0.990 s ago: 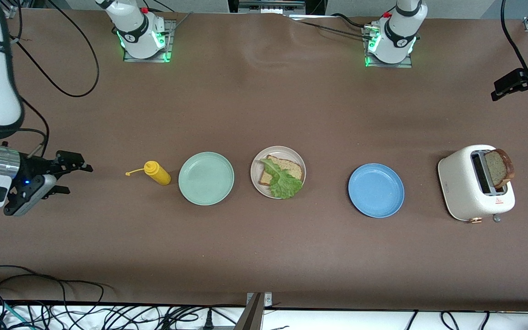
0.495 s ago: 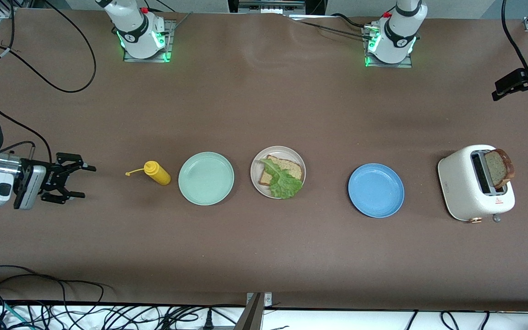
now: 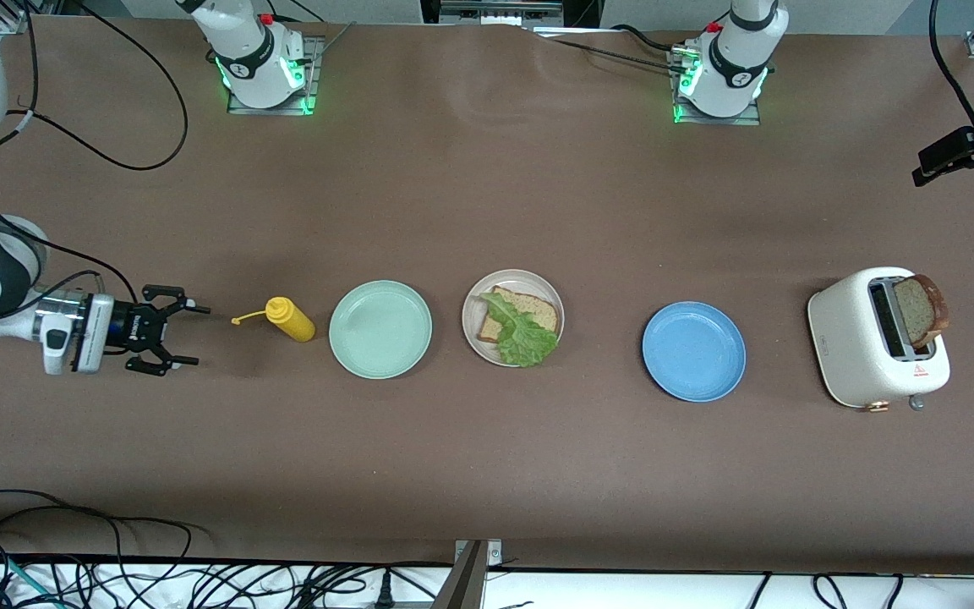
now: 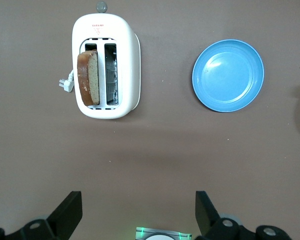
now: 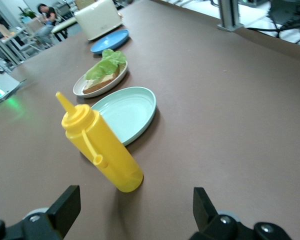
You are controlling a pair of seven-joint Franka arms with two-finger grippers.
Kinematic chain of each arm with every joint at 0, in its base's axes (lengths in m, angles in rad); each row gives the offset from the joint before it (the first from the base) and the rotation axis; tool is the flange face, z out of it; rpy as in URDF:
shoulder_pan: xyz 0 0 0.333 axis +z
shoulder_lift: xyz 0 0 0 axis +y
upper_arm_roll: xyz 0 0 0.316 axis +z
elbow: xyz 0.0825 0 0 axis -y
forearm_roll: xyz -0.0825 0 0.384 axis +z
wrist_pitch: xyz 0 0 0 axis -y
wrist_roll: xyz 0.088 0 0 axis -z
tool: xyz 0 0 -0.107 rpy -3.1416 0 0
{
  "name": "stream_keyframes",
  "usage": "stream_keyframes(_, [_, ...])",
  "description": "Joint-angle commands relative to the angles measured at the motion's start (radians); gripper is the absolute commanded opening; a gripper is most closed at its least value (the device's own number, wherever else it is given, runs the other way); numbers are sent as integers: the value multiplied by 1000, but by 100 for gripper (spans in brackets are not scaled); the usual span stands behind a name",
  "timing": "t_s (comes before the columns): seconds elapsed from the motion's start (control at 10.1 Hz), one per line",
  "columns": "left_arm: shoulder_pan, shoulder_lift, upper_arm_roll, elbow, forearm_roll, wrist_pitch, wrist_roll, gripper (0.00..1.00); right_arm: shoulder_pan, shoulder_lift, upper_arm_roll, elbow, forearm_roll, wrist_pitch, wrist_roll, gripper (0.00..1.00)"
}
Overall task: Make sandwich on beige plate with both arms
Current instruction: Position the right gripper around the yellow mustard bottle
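Note:
The beige plate [image 3: 472, 320] sits mid-table with one slice of speckled bread [image 3: 539, 309] on it and a green lettuce leaf [image 3: 525, 337] lying over the slice. A second bread slice [image 3: 920, 309] sticks up from a white toaster [image 3: 863, 355] at the left arm's end. My right gripper [image 3: 198, 336] is low over the table at the right arm's end, open and empty, pointing at a yellow squeeze bottle [image 3: 290, 319]. My left gripper [image 3: 927, 169] hangs high near the toaster [image 4: 125, 65], open with nothing in it [image 4: 138, 205].
A mint-green plate [image 3: 380, 329] lies between the bottle and the beige plate. A blue plate [image 3: 694, 351] lies between the beige plate and the toaster. The right wrist view shows the bottle [image 5: 102, 150] just ahead of the open right gripper [image 5: 135, 205].
My right gripper has come down and moved along the table toward the yellow bottle, staying open. The left gripper has hardly shifted. Plates, bread and lettuce are unmoved.

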Motion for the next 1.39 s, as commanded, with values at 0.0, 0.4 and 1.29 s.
stream_keyframes(0.0, [9, 10, -4, 20, 17, -20, -8, 100, -15, 56, 15, -27, 87, -1, -182, 100])
stream_keyframes(0.4, [12, 10, -4, 20, -4, -20, -8, 100, -8, 122, 20, -82, 220, -9, -328, 100])
stream_keyframes(1.29, [29, 16, -4, 25, -14, -20, -8, 100, 68, 159, 48, -89, 402, -10, -416, 100])
